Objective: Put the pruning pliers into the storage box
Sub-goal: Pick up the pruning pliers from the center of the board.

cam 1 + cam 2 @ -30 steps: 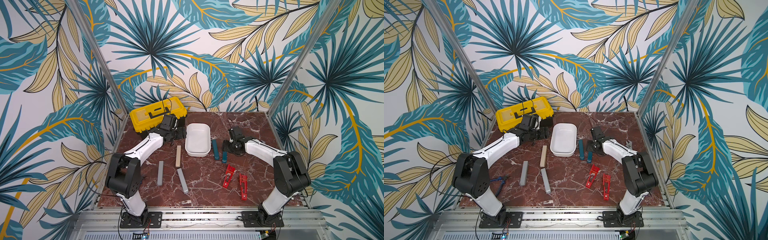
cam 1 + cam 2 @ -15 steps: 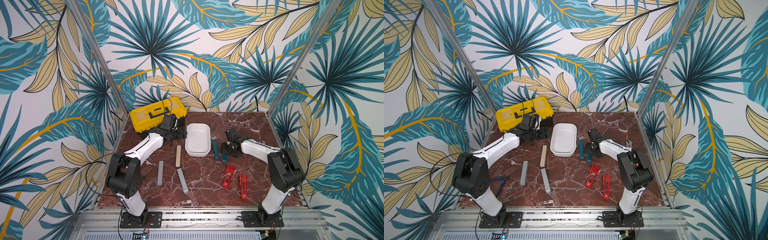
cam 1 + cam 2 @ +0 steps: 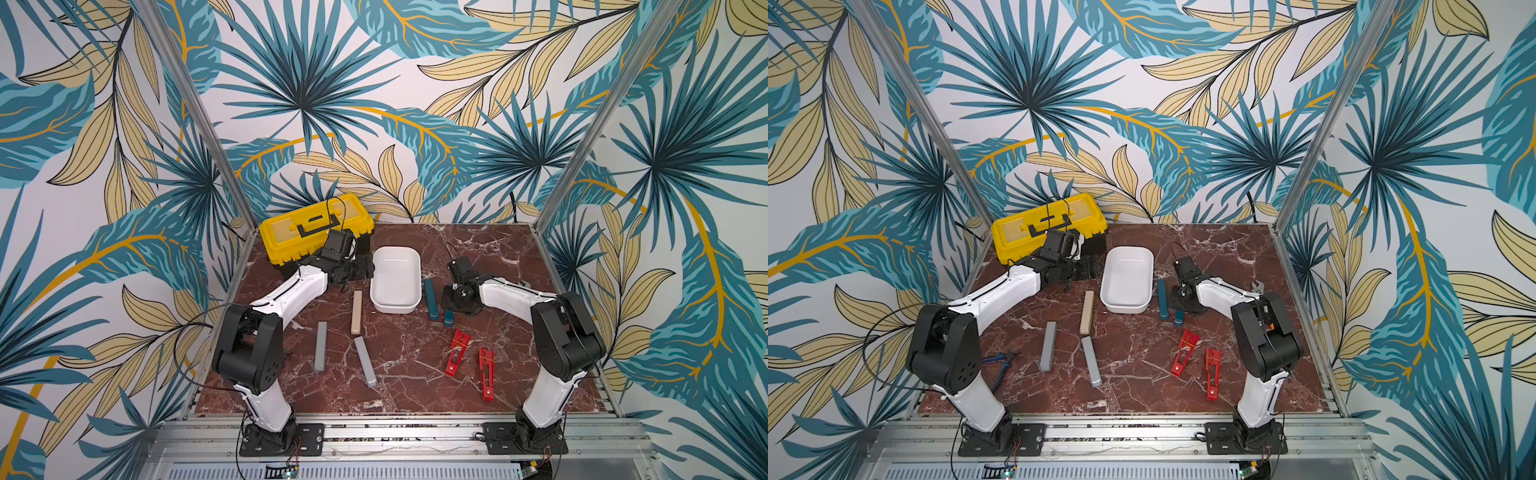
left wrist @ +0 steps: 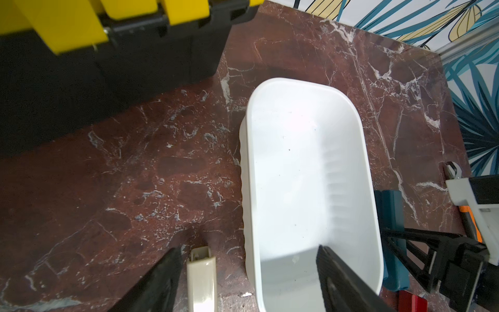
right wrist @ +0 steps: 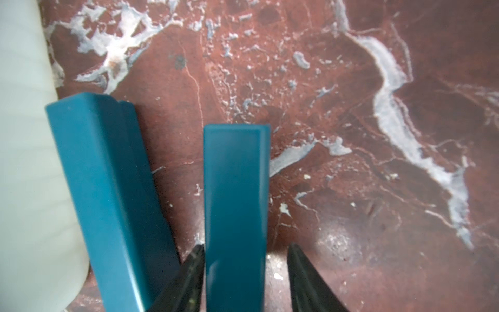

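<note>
The right pincer (image 5: 245,245) is low over the worktop (image 3: 478,249), a dark red marble-patterned slab veined in white. Its thin black fingers sit astride a smooth teal stick (image 5: 235,202). One finger lies against the stick's side and the other stands a little off it, so the grip is not closed. A second teal stick (image 5: 108,189), just as glossy and square-edged, lies just beside it, along the wall of the white plastic tub (image 3: 395,278).

The tub is shallow, round-cornered and faintly ribbed on its inner wall. It sits mid-worktop toward the far edge, bare white inside.

The left pincer (image 4: 248,248) hangs released and wide. One finger is above the tub's near end and the other is just beside the tip of a matt beige stick (image 3: 356,312).

A grey stick (image 3: 321,347) and another grey stick (image 3: 365,361) lie toward the front edge on the left half. A flat red piece (image 3: 456,353) and a second red piece (image 3: 486,374), both with cutouts, lie toward the front edge on the right half. A yellow-lidded black toolbox (image 3: 291,232) occupies the far left corner.
</note>
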You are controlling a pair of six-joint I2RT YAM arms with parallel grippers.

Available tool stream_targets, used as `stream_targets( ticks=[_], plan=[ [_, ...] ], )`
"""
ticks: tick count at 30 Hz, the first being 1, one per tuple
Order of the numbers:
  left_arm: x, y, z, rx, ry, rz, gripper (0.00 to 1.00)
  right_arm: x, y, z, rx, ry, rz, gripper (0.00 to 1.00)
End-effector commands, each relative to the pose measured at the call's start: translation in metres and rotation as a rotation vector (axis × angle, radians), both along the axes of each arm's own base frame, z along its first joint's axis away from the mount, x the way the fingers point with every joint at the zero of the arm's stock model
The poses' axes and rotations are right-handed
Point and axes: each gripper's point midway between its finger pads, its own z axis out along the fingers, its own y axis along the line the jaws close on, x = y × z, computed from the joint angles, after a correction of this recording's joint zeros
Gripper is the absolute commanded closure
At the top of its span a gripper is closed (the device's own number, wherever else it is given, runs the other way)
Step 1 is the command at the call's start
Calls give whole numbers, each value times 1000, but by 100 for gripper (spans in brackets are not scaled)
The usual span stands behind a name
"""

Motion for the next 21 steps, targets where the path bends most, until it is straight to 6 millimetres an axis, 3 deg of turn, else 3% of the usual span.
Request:
stream_targets(
  ticks=[1,17,21],
  plan=[
    [3,-5,5,-15,-15,-17,18,-9,-3,-13,-29,49,-4,51],
    [-1,-4,7,-12,-17,-29,15,-15,-3,-23,-46,85,6,60],
    [-1,-4,4,-7,-12,-31,14,-15,-1,-23,-42,90,11,67]
  ],
)
